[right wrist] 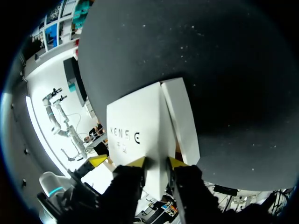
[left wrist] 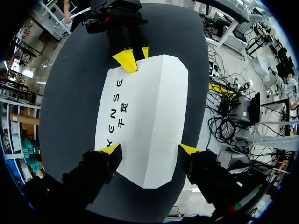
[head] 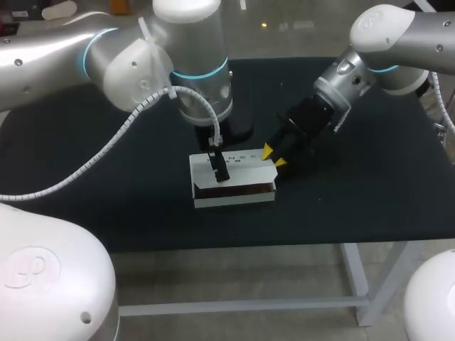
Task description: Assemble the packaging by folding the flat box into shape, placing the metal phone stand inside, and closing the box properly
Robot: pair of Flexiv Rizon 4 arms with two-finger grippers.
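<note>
Left end effector (left wrist: 149,150) is set astride the white box (head: 243,163) at frame centre on the table (head: 370,199); it is open, not clamping. Right end effector (head: 274,157) is pinched on the box's right-hand edge. The card is judged light and easily creased, so stiff folded edges are preferred for holding.

We see bright, even light from above: glare whitens our left arm (head: 188,42) at upper centre, the box (head: 245,170) glows pale, the table (head: 370,185) looks dark and matte.
</note>
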